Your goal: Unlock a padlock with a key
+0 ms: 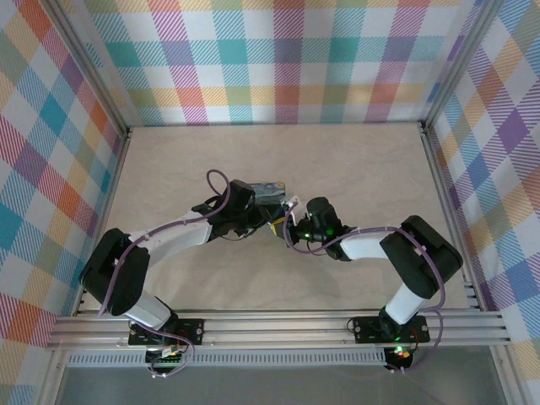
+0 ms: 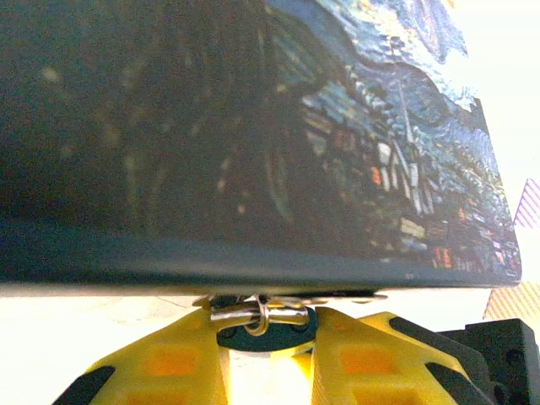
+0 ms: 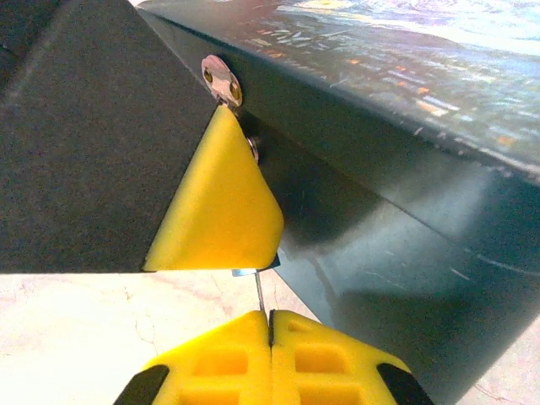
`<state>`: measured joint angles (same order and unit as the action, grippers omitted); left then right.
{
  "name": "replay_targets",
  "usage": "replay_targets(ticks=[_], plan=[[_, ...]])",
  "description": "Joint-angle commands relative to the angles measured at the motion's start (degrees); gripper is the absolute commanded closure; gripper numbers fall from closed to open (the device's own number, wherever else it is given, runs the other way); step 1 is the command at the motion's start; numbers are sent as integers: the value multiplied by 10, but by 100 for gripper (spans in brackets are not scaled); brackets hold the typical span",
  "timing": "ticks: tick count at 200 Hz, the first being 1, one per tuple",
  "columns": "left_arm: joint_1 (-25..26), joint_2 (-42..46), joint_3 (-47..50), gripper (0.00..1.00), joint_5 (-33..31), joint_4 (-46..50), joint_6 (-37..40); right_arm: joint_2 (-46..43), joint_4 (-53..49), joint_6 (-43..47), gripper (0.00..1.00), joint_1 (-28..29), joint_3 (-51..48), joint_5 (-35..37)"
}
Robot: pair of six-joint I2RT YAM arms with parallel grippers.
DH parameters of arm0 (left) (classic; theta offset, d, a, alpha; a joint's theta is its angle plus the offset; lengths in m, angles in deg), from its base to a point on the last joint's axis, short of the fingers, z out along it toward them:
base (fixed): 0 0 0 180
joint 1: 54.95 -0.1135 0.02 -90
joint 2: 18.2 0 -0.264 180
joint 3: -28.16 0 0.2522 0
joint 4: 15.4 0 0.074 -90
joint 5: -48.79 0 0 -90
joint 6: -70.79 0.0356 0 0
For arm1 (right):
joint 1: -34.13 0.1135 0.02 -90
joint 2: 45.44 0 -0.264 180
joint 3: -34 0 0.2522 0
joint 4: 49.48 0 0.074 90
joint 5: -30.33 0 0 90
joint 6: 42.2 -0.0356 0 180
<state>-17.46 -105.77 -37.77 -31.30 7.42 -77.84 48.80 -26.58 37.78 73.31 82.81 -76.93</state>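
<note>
- a robot test cell of the kind found in a robotics lab
- two arms, the left arm [image 1: 169,238] and the right arm [image 1: 371,245], are bolted side by side to an aluminium rail [image 1: 278,325] at the near edge of the worktop [image 1: 278,160]
- the pale, marbled worktop is boxed in on three sides by bright plaid panels [image 1: 287,59] set in bare metal frame posts [image 1: 84,67]
- purple cables [image 1: 156,234] run loose along the arms, and a green status light [image 1: 396,348] glows at the right arm's base
- the left gripper [image 2: 268,359] and the right gripper [image 3: 270,329] have yellow moulded fingers, shop-made lab hardware
</note>
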Motion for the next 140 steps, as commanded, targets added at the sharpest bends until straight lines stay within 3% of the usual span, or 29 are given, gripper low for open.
replay_targets(ticks=[1,140], plan=[[32,6,0,89,53,54,12,-20,75,-6,100,-11,15,13],[31,-5,1,89,59,28,-3,-1,119,-50,100,-11,20,-4]])
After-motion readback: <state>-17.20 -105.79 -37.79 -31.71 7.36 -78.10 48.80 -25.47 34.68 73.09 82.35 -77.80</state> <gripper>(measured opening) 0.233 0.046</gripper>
